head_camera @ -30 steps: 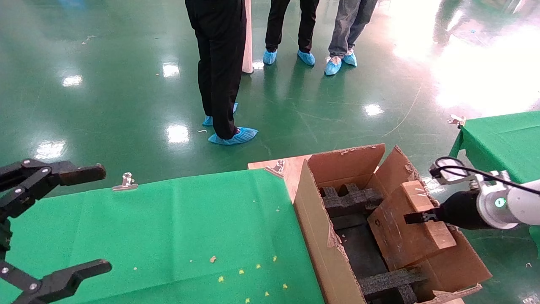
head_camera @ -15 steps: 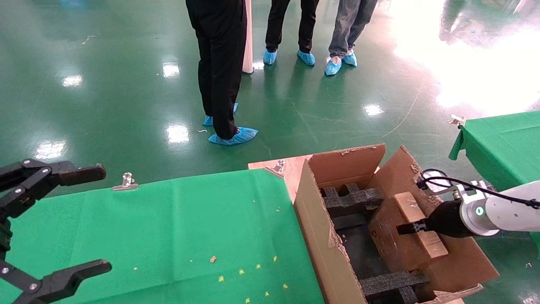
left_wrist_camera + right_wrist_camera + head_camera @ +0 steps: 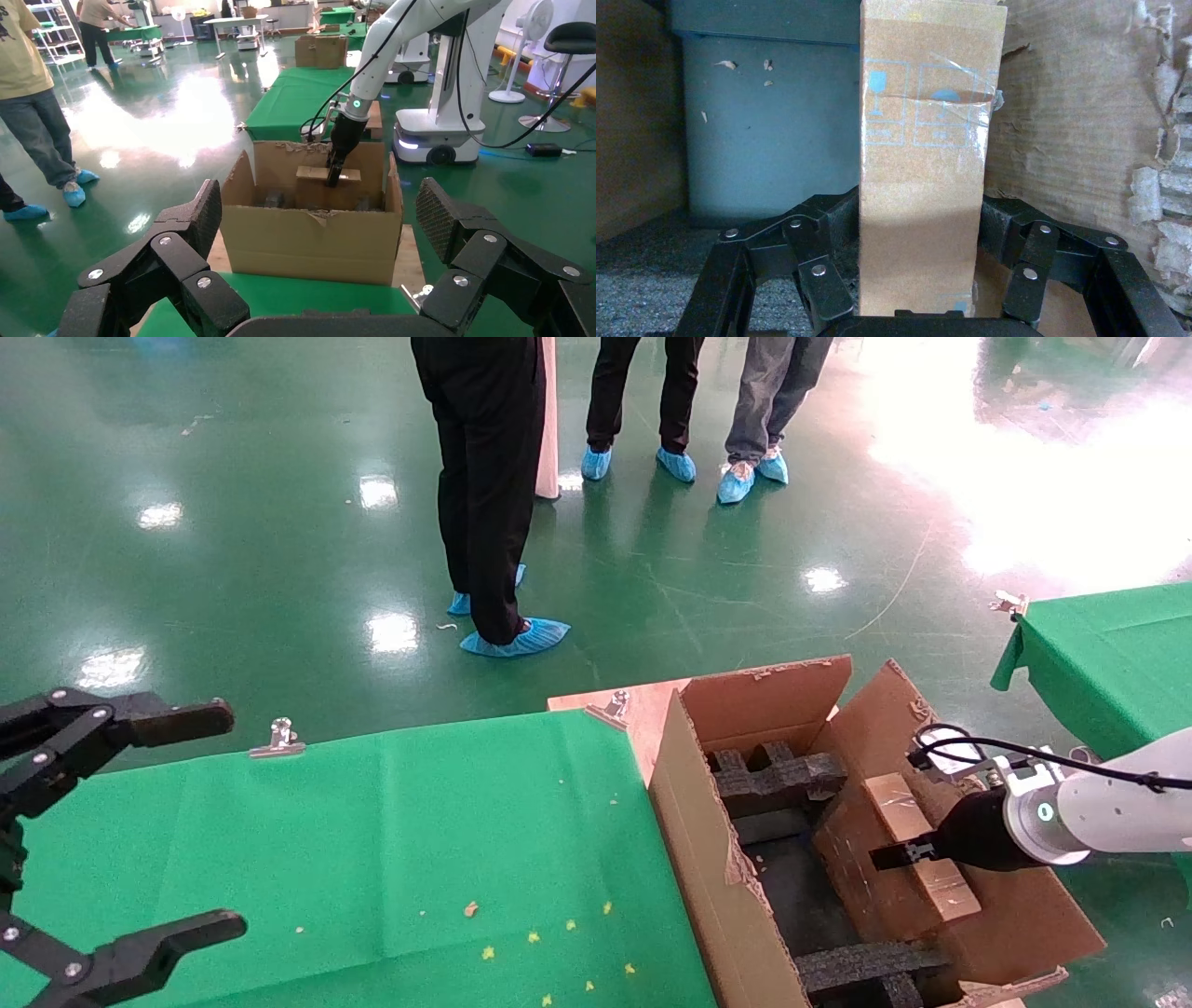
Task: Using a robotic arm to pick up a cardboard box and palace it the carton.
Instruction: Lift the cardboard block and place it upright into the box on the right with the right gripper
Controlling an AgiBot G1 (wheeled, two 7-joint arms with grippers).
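Our right gripper (image 3: 921,232) has its fingers (image 3: 821,242) pinched on both sides of the box (image 3: 926,161), which stands on edge inside the carton (image 3: 694,822), above the black foam (image 3: 778,780). Our left gripper (image 3: 121,831) hangs with fingers spread over the green table (image 3: 372,831), well apart.

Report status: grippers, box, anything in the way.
Right gripper shut on the cardboard box, holding it inside the carton. Left gripper open, parked over the green table. Black foam blocks beside the box.
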